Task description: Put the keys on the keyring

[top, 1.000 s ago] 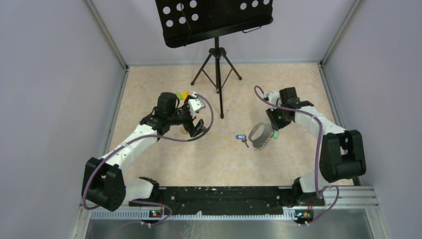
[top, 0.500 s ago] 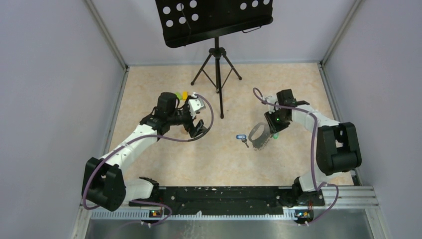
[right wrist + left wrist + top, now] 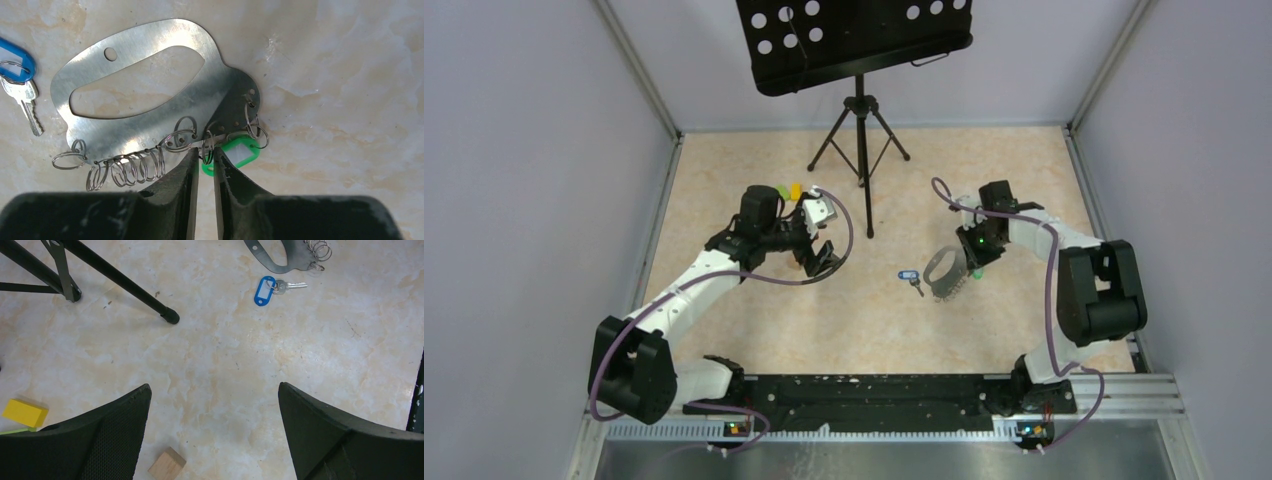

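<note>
**Ana:** What is the claw doing?

**Ben:** The right gripper [image 3: 205,159] has its jaws drawn to a thin slit over a small split ring. I can't tell whether they actually bite it. At 2 o'clock, touching the right fingertip, lies the green-tagged key [image 3: 241,152]. At 12 o'clock is the keyring [image 3: 135,127], a flat steel oval with a row of split rings [image 3: 130,167] along its near edge.

**Ana:** Which step is this?

**Ben:** I'd say it's working the green key onto a ring. Whether it is already threaded I can't say. Next comes a firm pinch and a steady pull, and the plate looks apt to slide.

**Ana:** And the other key?

**Ben:** The blue-tagged key [image 3: 15,62] lies loose at the keyring's 9 o'clock in the wrist view, just beside it, still to be done. The left gripper [image 3: 215,440] hangs wide open, well apart.

**Ana:** What changed over the last second?

**Ben:** The right wrist dropped toward the keyring, its elbow swung inward and its jaws narrowed. The left arm, keyring and blue key stayed put.
</note>
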You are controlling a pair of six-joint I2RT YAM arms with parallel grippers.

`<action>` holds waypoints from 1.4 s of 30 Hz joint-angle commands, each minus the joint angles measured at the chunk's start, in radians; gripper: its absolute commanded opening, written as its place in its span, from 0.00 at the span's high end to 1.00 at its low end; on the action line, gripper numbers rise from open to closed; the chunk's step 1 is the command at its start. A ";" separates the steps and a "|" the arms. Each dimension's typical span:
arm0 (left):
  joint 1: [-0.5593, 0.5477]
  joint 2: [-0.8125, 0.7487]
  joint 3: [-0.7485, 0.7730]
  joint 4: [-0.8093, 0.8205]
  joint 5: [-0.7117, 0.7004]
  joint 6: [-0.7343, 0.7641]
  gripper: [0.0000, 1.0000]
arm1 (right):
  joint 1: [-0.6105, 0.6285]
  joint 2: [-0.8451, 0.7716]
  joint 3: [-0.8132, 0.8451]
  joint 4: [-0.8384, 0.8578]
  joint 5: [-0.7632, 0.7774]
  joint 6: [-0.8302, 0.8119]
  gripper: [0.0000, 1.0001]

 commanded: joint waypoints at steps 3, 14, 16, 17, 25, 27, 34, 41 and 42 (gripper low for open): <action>-0.006 -0.016 0.009 0.021 0.021 0.005 0.02 | -0.011 0.011 0.053 0.001 -0.021 0.000 0.94; -0.009 -0.010 -0.010 0.078 0.039 -0.056 0.02 | -0.012 -0.116 0.073 -0.018 -0.147 -0.149 1.00; -0.011 -0.007 -0.019 0.107 0.069 -0.070 0.02 | -0.012 -0.151 0.079 -0.026 -0.190 -0.199 1.00; -0.013 -0.004 -0.020 0.119 0.081 -0.074 0.02 | -0.012 -0.166 0.085 -0.031 -0.210 -0.224 1.00; -0.034 0.102 0.087 0.150 0.195 -0.110 0.09 | -0.011 -0.276 0.146 -0.136 -0.341 -0.391 1.00; -0.049 0.138 0.126 0.162 0.232 -0.142 0.14 | -0.010 -0.303 0.158 -0.161 -0.404 -0.423 1.00; -0.132 0.253 0.255 0.231 0.345 -0.239 0.38 | 0.062 -0.352 0.165 -0.147 -0.582 -0.453 1.00; -0.211 0.298 0.328 0.240 0.413 -0.258 0.50 | 0.185 -0.342 0.179 -0.088 -0.633 -0.421 1.00; -0.216 0.297 0.327 0.240 0.419 -0.252 0.51 | 0.188 -0.338 0.184 -0.088 -0.661 -0.419 1.00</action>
